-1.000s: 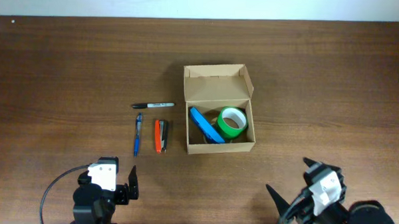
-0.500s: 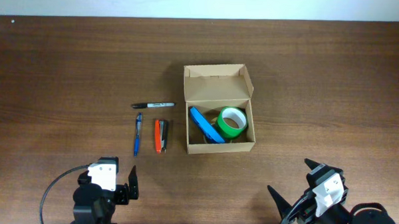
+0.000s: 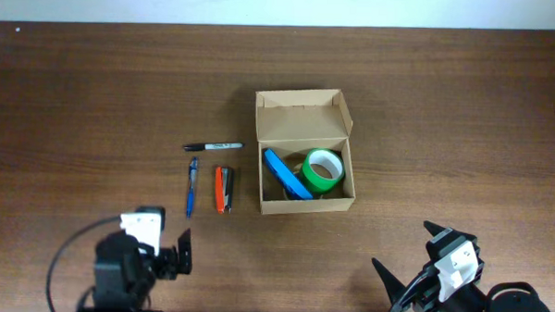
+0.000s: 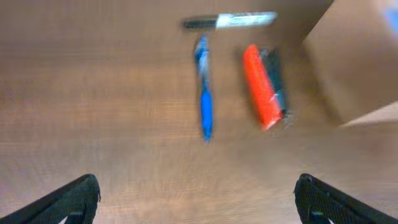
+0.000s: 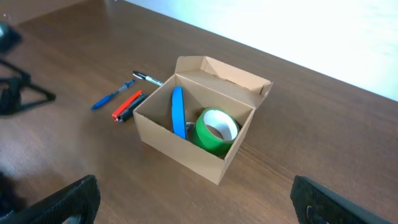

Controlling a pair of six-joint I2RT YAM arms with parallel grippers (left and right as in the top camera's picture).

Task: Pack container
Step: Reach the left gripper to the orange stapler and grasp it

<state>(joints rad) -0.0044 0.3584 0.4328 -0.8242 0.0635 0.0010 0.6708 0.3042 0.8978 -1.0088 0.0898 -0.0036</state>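
Observation:
The tan cardboard container (image 3: 305,205) stands open at mid-table, flap lid up at its far side, also in the right wrist view (image 5: 174,144). Inside are a green tape roll (image 3: 323,171) and a flat blue object (image 3: 281,173) on edge. Left of it lie a black marker (image 3: 213,146), a blue pen (image 3: 190,186) and a red-and-black tool (image 3: 222,188); these also show blurred in the left wrist view, the pen (image 4: 204,106) and the red tool (image 4: 260,87). My left gripper (image 4: 198,196) is open and empty near the front edge, below the pens. My right gripper (image 5: 196,199) is open and empty at front right.
A pale wall runs along the table's far edge (image 3: 282,26). A black cable (image 3: 70,260) loops beside the left arm.
The left arm has shifted a little to the left and its wrist view is blurred by motion. The right arm has barely moved. The box and items have not moved.

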